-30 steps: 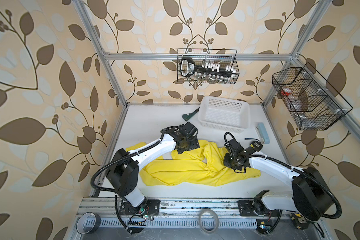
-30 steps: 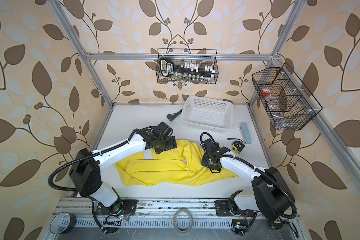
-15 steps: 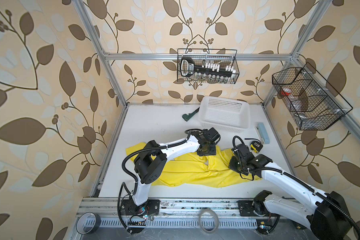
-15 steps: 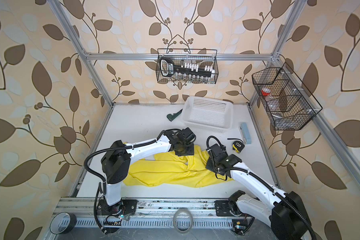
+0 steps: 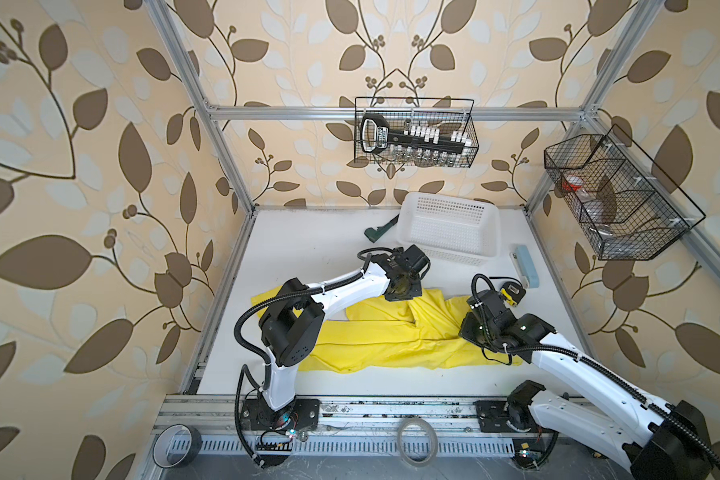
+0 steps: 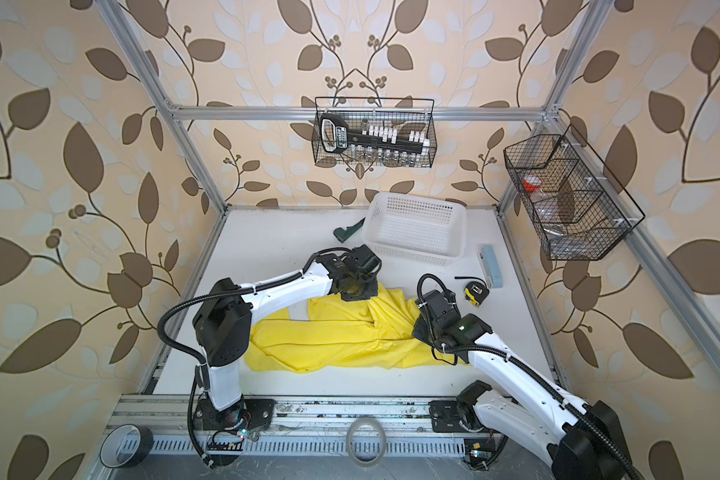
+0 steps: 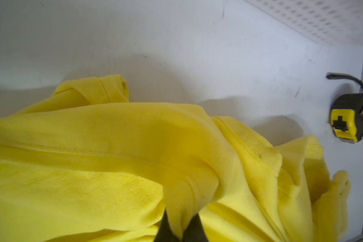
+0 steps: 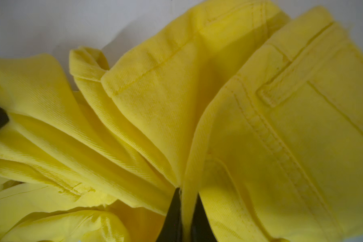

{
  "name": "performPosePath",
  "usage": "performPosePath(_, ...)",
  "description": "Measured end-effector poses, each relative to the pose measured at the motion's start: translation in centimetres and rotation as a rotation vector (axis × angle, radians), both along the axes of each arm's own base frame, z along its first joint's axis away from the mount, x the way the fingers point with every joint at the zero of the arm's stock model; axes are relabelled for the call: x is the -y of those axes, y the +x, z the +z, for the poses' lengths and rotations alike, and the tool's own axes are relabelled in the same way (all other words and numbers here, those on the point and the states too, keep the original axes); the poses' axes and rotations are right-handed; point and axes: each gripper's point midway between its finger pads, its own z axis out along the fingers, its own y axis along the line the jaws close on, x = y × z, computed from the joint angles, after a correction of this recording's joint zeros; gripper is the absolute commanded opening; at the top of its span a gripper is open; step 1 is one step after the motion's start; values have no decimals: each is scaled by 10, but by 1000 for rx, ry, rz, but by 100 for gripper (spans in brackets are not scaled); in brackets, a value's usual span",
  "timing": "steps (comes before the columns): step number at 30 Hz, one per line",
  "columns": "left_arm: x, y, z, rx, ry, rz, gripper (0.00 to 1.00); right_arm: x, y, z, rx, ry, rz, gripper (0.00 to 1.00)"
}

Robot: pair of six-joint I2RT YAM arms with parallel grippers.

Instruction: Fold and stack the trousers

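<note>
Left pincer (image 7: 180,227): pressed together, pinching a raised ridge of the trousers (image 5: 375,336), black fingers (image 7: 161,232) on either side of the cloth. Hangs just in front of the white basket (image 5: 454,254), off its left front corner, over the far edge of the cloth. Beside the basket's left wall, a green tool (image 5: 377,232); touching it or only close, cannot tell. Trousers spread on the white desk (image 5: 308,241) in front of the basket and apart from it. Legs trail away past the basket's left end, and the cloth is bunched and creased in front of its middle. Same lie in both top views (image 6: 341,338). Right pincer (image 8: 185,202): likewise pressed together, nipping a fold beside a stitched seam and a belt loop. Sits in front of the basket's right end, farther from it than the left one. In front of the basket's right corner, a yellow-and-black tape measure (image 5: 512,292), clear of the cloth. Right of the basket, a pale blue box (image 5: 526,266) flat on the desk.
</note>
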Motion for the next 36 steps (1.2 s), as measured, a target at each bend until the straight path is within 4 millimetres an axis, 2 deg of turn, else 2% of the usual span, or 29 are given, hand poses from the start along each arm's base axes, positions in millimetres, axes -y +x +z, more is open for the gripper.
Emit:
performPosePath(2,-4,2,16,30,-19,11,0,-4,1,4,18,20,-5,9)
performPosePath(5,-15,6,34,79,-9,40,0,-8,0,9,36,47,-13,17)
performPosePath(10,-54,30,51,154,43,152,0,0,-15,7,0,27,-31,17)
performPosePath(13,-66,36,50,161,60,184,0,0,-17,8,-1,38,-41,8)
performPosePath(16,-69,34,43,152,78,185,0,0,-20,4,-10,42,-50,2)
performPosePath(19,-75,33,41,156,108,198,0,2,-27,-2,-25,40,-56,1)
performPosePath(24,-92,39,41,186,158,273,0,-4,-45,4,-15,52,-35,2)
performPosePath(29,-120,42,30,185,227,360,0,-15,-80,-3,-70,32,2,8)
performPosePath(33,-130,40,21,172,250,391,0,-13,-100,-26,-124,12,-21,12)
performPosePath(36,-133,40,20,171,257,396,0,-6,-110,-39,-161,-23,-48,30)
